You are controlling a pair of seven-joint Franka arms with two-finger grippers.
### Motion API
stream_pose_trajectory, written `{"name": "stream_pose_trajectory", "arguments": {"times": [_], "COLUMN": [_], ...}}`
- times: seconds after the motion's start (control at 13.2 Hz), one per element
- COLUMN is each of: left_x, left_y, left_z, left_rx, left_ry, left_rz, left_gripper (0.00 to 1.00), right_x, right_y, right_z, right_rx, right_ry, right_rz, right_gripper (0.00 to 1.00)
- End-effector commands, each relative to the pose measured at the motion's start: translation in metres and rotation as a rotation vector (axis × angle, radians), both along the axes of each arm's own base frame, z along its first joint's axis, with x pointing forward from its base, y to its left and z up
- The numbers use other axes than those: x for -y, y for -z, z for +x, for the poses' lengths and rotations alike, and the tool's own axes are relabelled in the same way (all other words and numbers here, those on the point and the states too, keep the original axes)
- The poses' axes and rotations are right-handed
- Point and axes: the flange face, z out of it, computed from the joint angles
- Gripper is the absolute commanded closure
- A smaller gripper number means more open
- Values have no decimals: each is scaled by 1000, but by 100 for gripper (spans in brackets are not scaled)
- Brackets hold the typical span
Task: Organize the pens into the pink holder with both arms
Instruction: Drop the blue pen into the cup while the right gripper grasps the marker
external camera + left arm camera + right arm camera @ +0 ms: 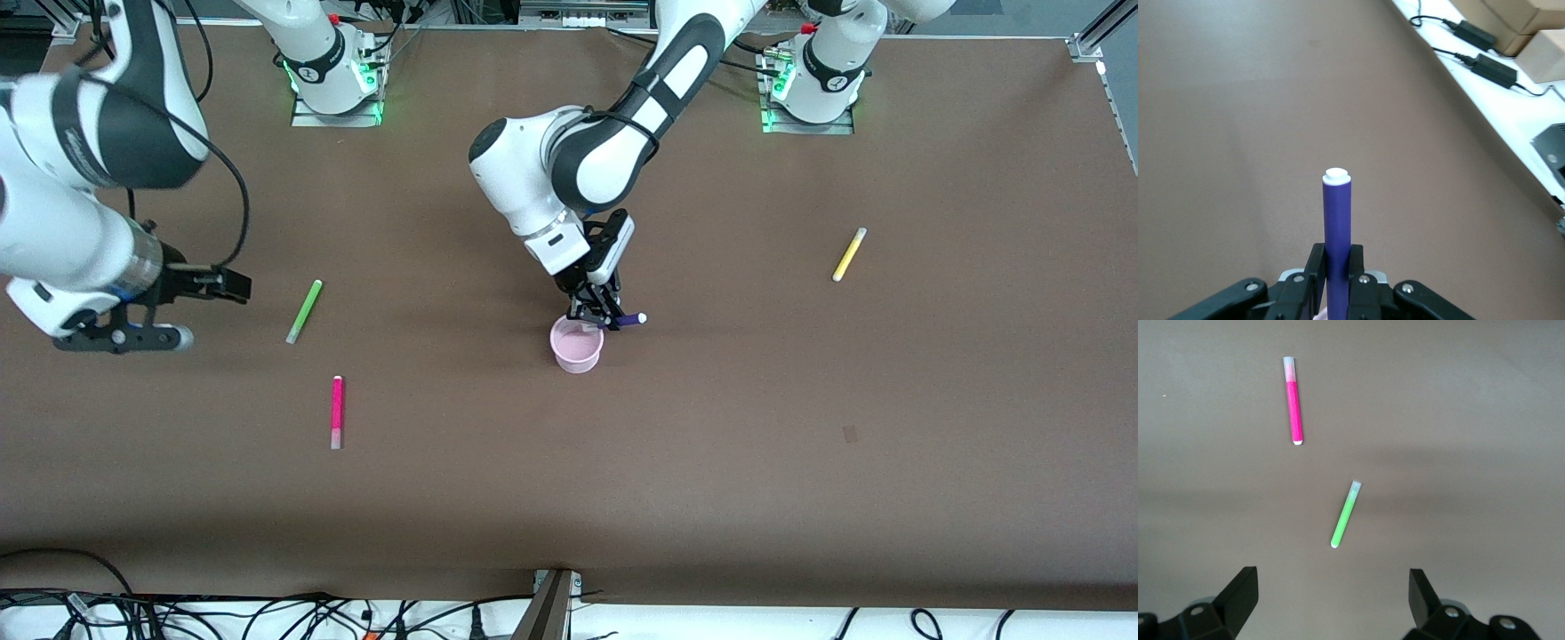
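- Left gripper [597,308] clamps purple pen [628,318] over pink holder [577,345], mid-table.
- Right gripper [1331,597] waits, fingers spread, above the table near green pen [304,311] and magenta pen [337,412].
- Yellow pen [849,254] lies toward left arm's end.

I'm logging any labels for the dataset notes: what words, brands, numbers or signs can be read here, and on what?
None can be read.
Purple pen in the left claw, over the pink holder: no print shows.
Green pen, magenta pen, yellow pen: no marking.
Round marks on the robot bases: too small to read.
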Motion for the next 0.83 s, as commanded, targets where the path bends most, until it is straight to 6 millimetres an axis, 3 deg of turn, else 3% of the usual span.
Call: {"name": "stream_pose_trajectory", "arguments": {"times": [0.0, 0.15, 0.38, 0.46, 0.53, 0.61, 0.68, 0.76], "left_x": [10, 15, 19, 20, 20, 20, 20, 19], "left_y": [-1, 15, 22, 21, 21, 21, 21, 20], "left_z": [0, -7, -11, -12, -12, -12, -12, -11], "left_rx": [42, 33, 45, 46, 46, 46, 45, 47], "left_ry": [15, 28, 52, 55, 55, 56, 55, 54], "left_rz": [31, 49, 76, 76, 76, 77, 78, 77], "left_gripper": [100, 100, 100, 94, 72, 43, 30, 29], "right_x": [-6, -8, -21, -26, -30, -32, -35, -40], "right_y": [-5, 12, 72, 95, 121, 147, 172, 193], "right_z": [4, 10, 28, 34, 41, 47, 52, 54], "right_rx": [25, 21, 0, 2, 13, 23, 34, 48], "right_ry": [-10, 7, -12, -13, -12, -11, -3, 7], "right_rz": [30, 80, 69, 74, 78, 82, 93, 118], "right_gripper": [0, 0, 0, 0, 0, 0, 0, 1]}}
